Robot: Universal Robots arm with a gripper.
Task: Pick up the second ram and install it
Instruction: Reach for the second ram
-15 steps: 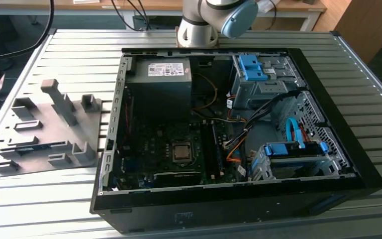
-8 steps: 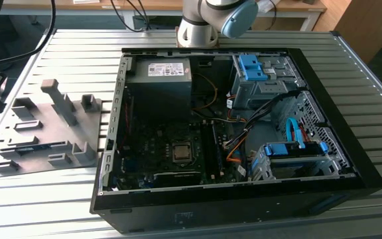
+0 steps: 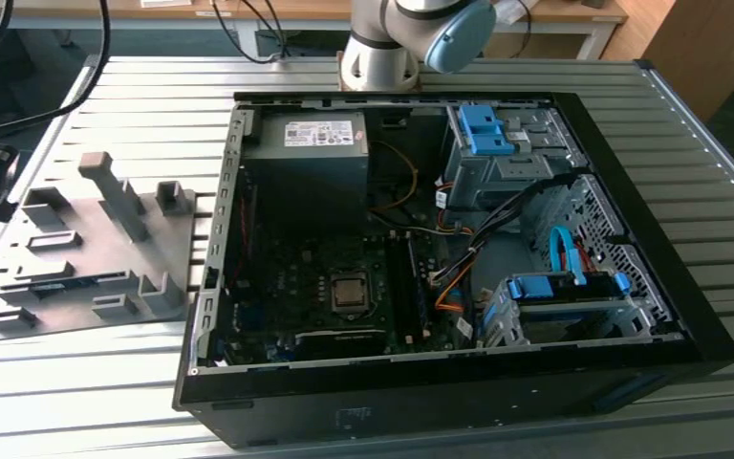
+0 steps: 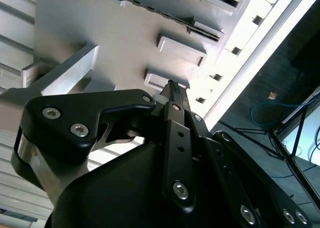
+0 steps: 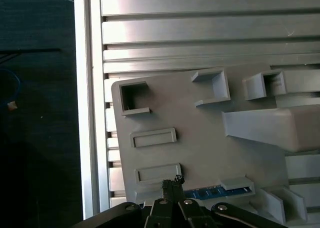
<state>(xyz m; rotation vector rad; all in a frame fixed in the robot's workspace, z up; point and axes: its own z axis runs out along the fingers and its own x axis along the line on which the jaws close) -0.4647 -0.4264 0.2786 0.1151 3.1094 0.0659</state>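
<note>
Pickup stage, I'd judge: my gripper [image 5: 172, 182] hovers pinched shut and empty above the grey tray [image 5: 200, 153], tips near the second ram [image 5: 216, 192] (blue board lying in its slot). Grasping calls for opening and centring over its edge, I reckon.

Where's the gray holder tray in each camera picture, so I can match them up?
Exterior view: the gray holder tray lies at the exterior view's left, beside the open computer case.
Second wrist view: the tray lies beyond the end effector.
First wrist view: the tray lies on the slatted table.
Shared landmark: the tray's tall upright block.
</note>
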